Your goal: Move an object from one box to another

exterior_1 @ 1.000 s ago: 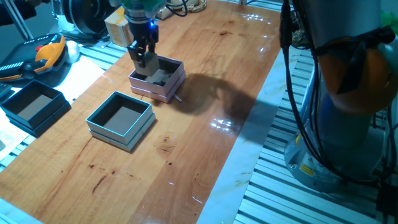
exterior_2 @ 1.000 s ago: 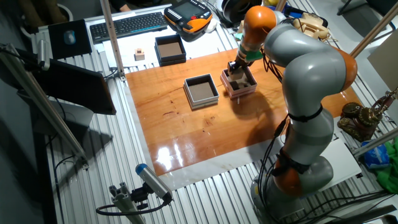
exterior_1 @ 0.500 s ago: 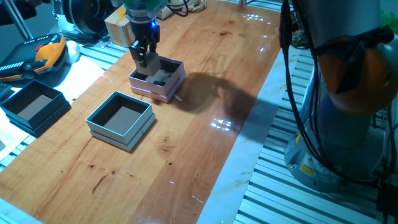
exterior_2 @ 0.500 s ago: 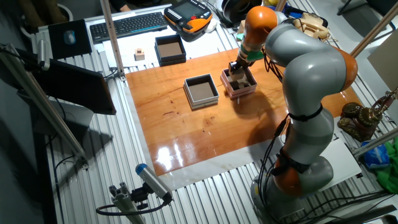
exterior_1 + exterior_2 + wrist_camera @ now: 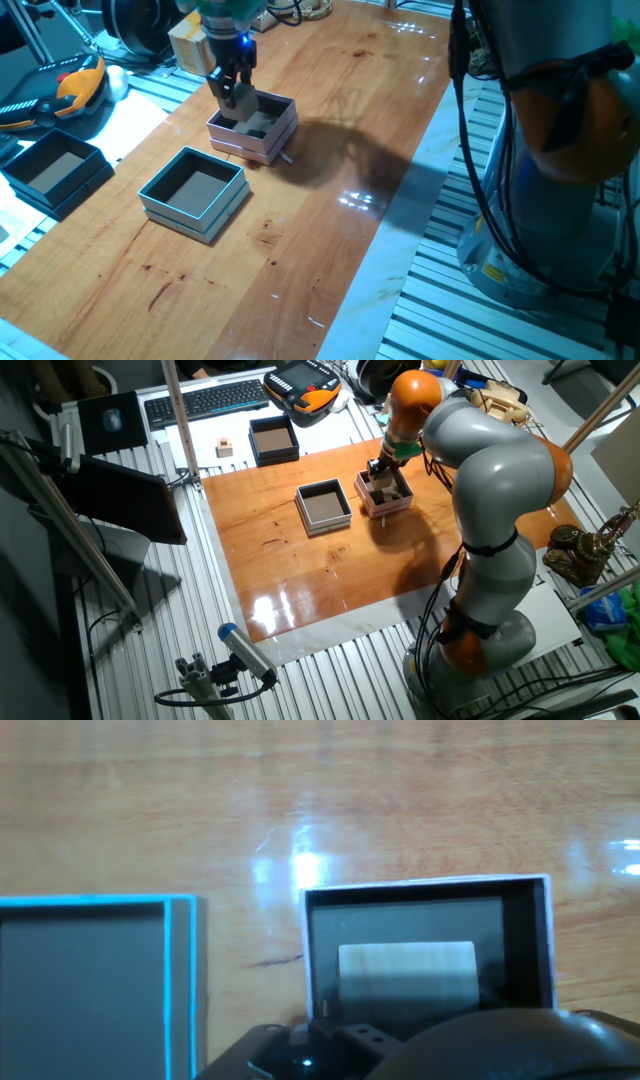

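The pale pink-lilac box stands at the far side of the wooden table with a pale rectangular block above it. My gripper hangs just above this box's far-left corner, its fingers apart and holding the block. It also shows in the other fixed view over the pink box. The teal-blue box sits empty beside it, nearer the table's front; its rim shows in the hand view. The hand view shows parts of the fingers at the bottom edge.
A black square box stands off the table at the left, near an orange-and-black teach pendant. A keyboard and a small wooden block lie behind the table. The arm's base stands at the right.
The gripper has stayed at the same height above the pink box over the last second. The block stays in my gripper. The boxes have not moved.
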